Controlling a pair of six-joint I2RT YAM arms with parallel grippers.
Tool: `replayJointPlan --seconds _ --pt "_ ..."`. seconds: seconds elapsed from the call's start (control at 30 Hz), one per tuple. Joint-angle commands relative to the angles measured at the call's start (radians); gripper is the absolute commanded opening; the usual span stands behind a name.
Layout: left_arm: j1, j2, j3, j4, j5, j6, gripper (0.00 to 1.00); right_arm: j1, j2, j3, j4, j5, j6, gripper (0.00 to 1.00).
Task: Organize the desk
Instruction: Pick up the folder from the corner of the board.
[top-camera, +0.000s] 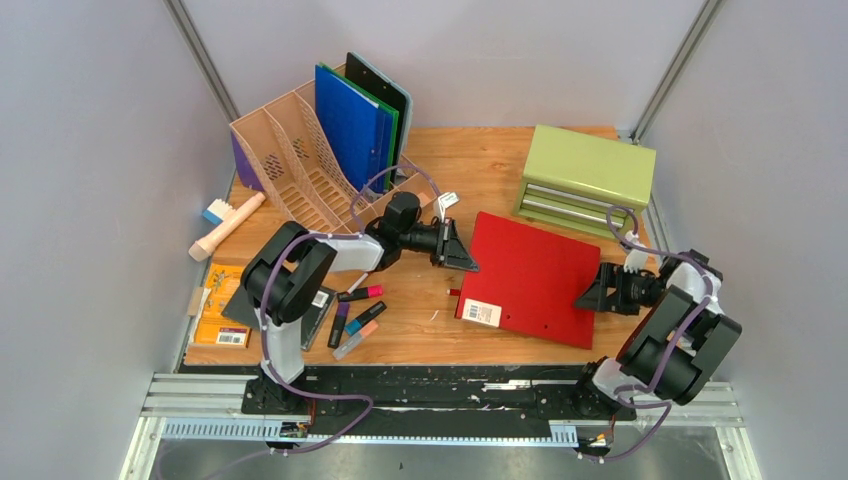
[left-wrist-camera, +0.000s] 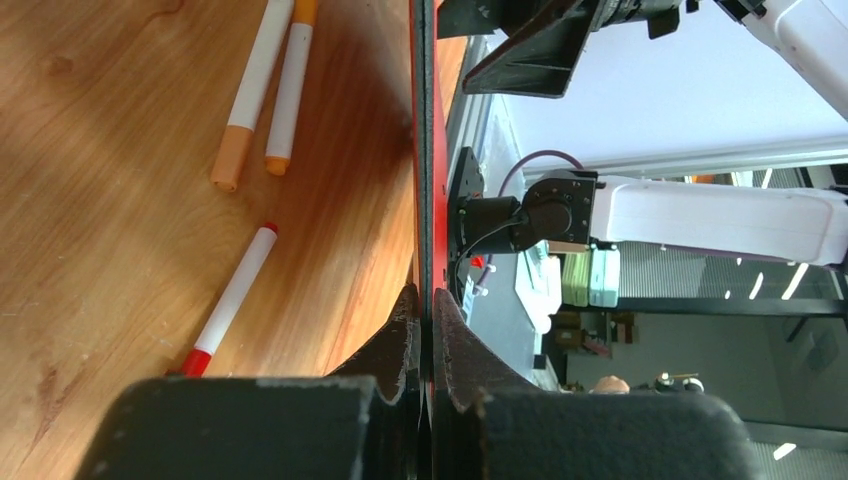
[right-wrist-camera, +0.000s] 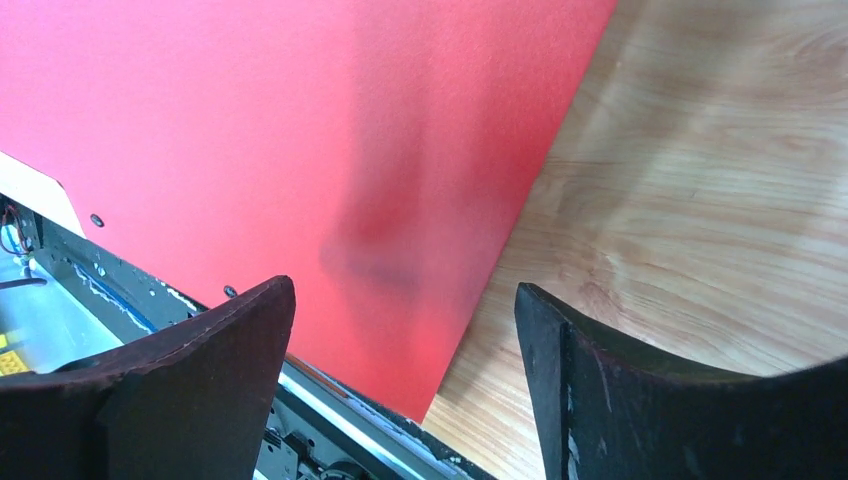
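The desk (top-camera: 470, 165) is a light wood tabletop. A red folder (top-camera: 530, 275) with a white label lies right of its centre. My left gripper (top-camera: 466, 260) is shut on the folder's left edge. In the left wrist view the folder (left-wrist-camera: 424, 150) shows edge-on, pinched between the jaws of that gripper (left-wrist-camera: 424, 300). My right gripper (top-camera: 588, 298) is open at the folder's right edge. In the right wrist view its jaws (right-wrist-camera: 405, 330) stand wide apart just above the folder's corner (right-wrist-camera: 300, 130) and the bare desk (right-wrist-camera: 700, 200).
A tan file organizer (top-camera: 295, 165) with blue, green and black folders stands at the back left. A green drawer cabinet (top-camera: 585, 175) stands at the back right. Several markers (top-camera: 355, 315) lie at the front left, beside an orange pack (top-camera: 220, 315) and a tan roll (top-camera: 225, 228). Markers (left-wrist-camera: 250, 95) lie near the folder.
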Motion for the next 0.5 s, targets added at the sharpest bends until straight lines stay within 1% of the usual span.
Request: replayJointPlan --seconds 0.0,0.23,0.37,0.47 --pt "0.024 -0.082 0.051 0.026 0.071 0.026 0.0 0.004 -0.092 0.083 -0.073 -0.044 -0.029 0.83" --pt "0.034 -0.15 0.07 0.023 0.154 0.03 0.0 0.007 -0.202 0.231 -0.204 -0.128 -0.032 0.85" --pt "0.049 -0.202 0.088 0.008 0.193 0.037 0.0 0.028 -0.272 0.293 -0.227 -0.189 0.005 0.85" --pt "0.065 -0.241 0.116 -0.006 0.223 0.038 0.0 0.074 -0.316 0.329 -0.223 -0.212 0.056 0.85"
